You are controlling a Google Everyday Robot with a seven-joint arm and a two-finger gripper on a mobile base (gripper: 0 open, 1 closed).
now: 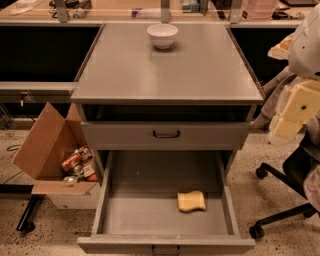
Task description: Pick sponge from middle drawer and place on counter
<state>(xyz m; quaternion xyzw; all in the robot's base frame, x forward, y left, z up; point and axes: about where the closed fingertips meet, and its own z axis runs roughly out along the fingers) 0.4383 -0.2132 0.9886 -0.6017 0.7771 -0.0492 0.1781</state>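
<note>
A speckled floor (50, 235) and a tan wooden benchtop (125, 10) frame a grey cabinet. Its counter (165, 75) is the broadest surface in view. Below it, under a shut shallow drawer (130, 136) with a loop handle, the middle drawer (140, 212) is pulled fully out. A cardboard box (42, 142) of litter sits on the left and an office chair (285, 210) on the right. The gripper (290, 117) hangs off the cabinet's right side at about counter height, holding nothing; it is spread wide open. A white bowl (162, 35) stands at the counter's far edge. The sponge (191, 201) lies on the drawer floor, right of centre and towards the front. It is down and to the left of the gripper, and its long axis runs parallel to the drawer front.
</note>
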